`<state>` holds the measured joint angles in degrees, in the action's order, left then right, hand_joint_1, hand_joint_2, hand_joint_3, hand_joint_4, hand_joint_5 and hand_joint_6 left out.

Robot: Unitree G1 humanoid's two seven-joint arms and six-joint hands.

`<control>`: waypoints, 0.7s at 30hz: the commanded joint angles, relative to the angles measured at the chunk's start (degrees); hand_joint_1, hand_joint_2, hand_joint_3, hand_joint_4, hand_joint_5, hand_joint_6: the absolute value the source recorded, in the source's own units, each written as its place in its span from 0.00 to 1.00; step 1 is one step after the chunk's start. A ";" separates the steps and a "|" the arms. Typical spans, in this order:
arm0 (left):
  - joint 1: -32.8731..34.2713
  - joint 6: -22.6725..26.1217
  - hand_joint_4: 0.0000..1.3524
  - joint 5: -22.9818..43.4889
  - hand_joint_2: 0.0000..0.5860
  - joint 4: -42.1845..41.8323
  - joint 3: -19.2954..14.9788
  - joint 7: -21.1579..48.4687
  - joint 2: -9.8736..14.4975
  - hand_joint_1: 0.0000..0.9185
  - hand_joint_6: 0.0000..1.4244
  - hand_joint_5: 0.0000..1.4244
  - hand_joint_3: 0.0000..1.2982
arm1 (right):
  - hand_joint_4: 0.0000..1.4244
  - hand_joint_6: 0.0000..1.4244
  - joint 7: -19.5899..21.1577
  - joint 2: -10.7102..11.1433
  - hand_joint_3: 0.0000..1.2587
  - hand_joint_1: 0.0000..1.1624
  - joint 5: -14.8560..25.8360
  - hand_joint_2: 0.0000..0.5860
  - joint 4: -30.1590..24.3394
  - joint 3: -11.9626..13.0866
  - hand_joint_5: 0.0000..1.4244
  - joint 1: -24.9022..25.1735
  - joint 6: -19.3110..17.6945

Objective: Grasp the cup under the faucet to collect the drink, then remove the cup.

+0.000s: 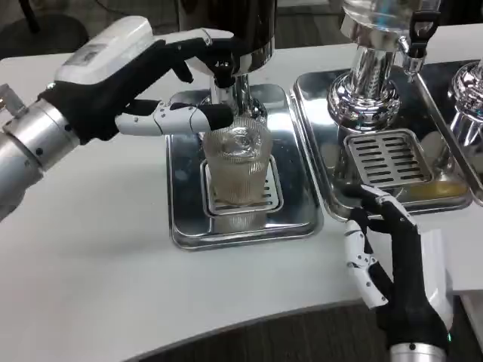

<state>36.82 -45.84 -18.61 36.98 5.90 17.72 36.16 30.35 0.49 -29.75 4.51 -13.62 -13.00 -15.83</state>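
Nearest the camera, the right hand [389,256] hovers above the table's [90,286] front edge, holding nothing, its fingers loosely apart and their tips just at the near rim of the right tray [313,151]. That tray carries a slotted grate [386,157] with a yellowish patch beside it, and behind the grate rises the chrome base of a second dispenser [370,83], whose small black-handled tap [419,41] hangs on its right. A further chrome base [469,98] shows at the picture's right edge. To the left, well apart from the right hand, the left tray [185,219] lies on the white table, and the cup [238,166], a clear ribbed glass, stands upright on the small grate [268,200] in the tray's middle, directly beneath the faucet [226,83]. The left hand [143,75] reaches in from the left with its silver forearm [30,143] over the table; one finger is held above the cup's upper rim on the left side, not touching it, while other fingers curl around the faucet column above. The hand does not grip the cup. Behind the faucet stands the dark body of the first dispenser [234,23], closing off the space at the cup's back.
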 commanded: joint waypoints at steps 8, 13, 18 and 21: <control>-1.08 -0.01 0.18 1.45 0.08 1.12 1.20 1.83 -0.19 0.00 0.35 0.19 0.18 | 0.17 0.26 -6.08 -0.33 0.27 0.37 2.81 0.63 -0.15 0.47 0.20 6.25 1.23; -1.44 0.11 0.18 2.04 0.08 0.75 1.39 1.65 -0.27 0.00 0.35 0.19 0.18 | 0.13 0.28 -8.40 -0.22 0.17 0.43 2.16 0.45 -0.44 0.53 0.20 8.22 3.42; -1.82 0.16 0.18 1.59 0.09 -0.34 1.47 1.28 -0.06 0.00 0.35 0.19 0.18 | 0.09 0.26 -10.13 -0.24 0.13 0.43 2.40 0.44 -0.11 0.55 0.17 9.86 5.33; -2.03 0.26 0.18 0.97 0.09 -1.04 1.59 1.02 0.14 0.00 0.35 0.19 0.18 | 0.07 0.23 -10.50 -0.32 0.11 0.44 2.56 0.42 0.17 0.66 0.14 10.47 5.68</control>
<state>36.27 -45.51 -16.34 36.99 6.38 18.22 35.93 20.25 0.30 -27.61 4.44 -13.16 -3.37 -10.70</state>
